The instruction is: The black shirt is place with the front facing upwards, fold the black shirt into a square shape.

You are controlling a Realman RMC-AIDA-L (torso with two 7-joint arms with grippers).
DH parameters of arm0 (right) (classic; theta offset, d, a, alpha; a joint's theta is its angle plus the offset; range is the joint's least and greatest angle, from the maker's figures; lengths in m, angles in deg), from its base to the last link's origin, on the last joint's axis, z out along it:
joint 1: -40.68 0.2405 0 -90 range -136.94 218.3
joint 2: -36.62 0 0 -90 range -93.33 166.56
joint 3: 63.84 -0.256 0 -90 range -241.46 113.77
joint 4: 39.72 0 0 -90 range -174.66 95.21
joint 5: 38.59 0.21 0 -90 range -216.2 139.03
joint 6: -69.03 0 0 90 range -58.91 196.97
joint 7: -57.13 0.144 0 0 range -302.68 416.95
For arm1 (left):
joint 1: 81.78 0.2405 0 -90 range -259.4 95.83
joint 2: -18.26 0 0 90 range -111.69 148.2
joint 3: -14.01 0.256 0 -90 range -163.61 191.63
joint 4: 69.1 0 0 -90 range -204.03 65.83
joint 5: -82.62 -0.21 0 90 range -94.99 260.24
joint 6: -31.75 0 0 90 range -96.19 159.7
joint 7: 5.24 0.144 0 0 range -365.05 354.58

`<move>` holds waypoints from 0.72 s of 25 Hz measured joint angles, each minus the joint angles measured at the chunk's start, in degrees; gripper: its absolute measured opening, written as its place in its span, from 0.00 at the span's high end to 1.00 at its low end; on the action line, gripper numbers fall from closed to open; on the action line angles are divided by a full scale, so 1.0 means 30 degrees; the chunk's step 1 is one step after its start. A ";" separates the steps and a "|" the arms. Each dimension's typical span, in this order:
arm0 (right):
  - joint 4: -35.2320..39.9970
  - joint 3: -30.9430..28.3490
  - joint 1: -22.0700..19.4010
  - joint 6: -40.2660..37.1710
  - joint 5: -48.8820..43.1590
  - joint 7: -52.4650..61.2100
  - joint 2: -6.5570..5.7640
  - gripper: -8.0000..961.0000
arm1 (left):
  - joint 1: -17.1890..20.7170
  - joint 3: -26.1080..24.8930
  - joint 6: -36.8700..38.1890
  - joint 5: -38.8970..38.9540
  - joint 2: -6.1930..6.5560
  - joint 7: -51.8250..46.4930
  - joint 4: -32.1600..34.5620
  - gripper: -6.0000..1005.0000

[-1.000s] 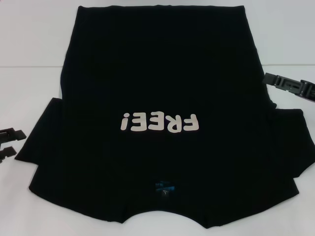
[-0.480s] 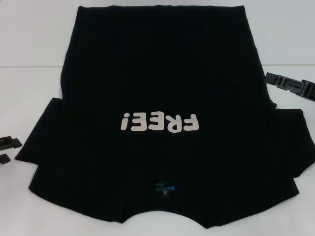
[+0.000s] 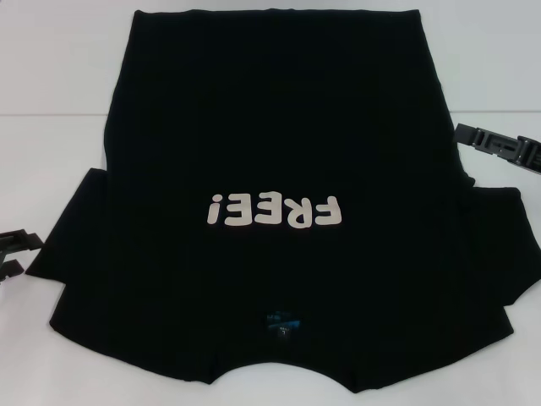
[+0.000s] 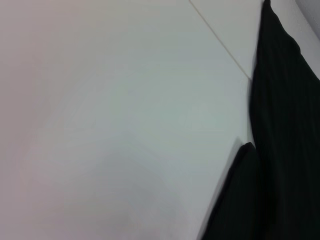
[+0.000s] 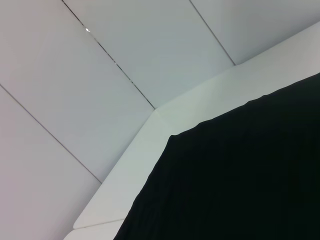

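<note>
Both my grippers sit at the edges: my left gripper [image 3: 15,254] with fingers spread apart just beside the left sleeve, my right gripper [image 3: 499,148] near the right side. Between them the black shirt [image 3: 279,152] lies flat on the white table [image 3: 51,85], print up.
</note>
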 joint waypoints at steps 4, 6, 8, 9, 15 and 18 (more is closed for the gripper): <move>0.0006 0.0001 0.0000 0.0000 -0.0001 -0.0016 0.0001 0.22 | -0.0010 0.0045 -0.0025 -0.0001 -0.0013 -0.0002 0.0000 0.42; 0.0011 -0.0001 -0.0001 0.0000 -0.0001 -0.0017 0.0000 0.22 | -0.0011 0.0046 -0.0024 -0.0002 -0.0015 -0.0004 0.0000 0.42; 0.0012 0.0000 0.0000 -0.0001 -0.0001 -0.0018 0.0002 0.22 | -0.0011 0.0056 -0.0026 -0.0012 -0.0015 0.0002 0.0000 0.42; 0.0012 0.0000 0.0000 -0.0001 -0.0002 -0.0019 0.0001 0.22 | -0.0011 0.0089 -0.0028 -0.0018 -0.0015 0.0033 0.0001 0.42; 0.0008 0.0000 0.0000 -0.0005 -0.0004 -0.0058 0.0001 0.22 | -0.0018 0.0514 -0.0027 -0.0030 -0.0016 0.0681 0.0142 0.42; -0.0023 0.0000 -0.0005 -0.0005 -0.0002 -0.0097 0.0000 0.22 | -0.0036 0.0520 -0.0026 -0.0030 -0.0016 0.1106 0.0165 0.42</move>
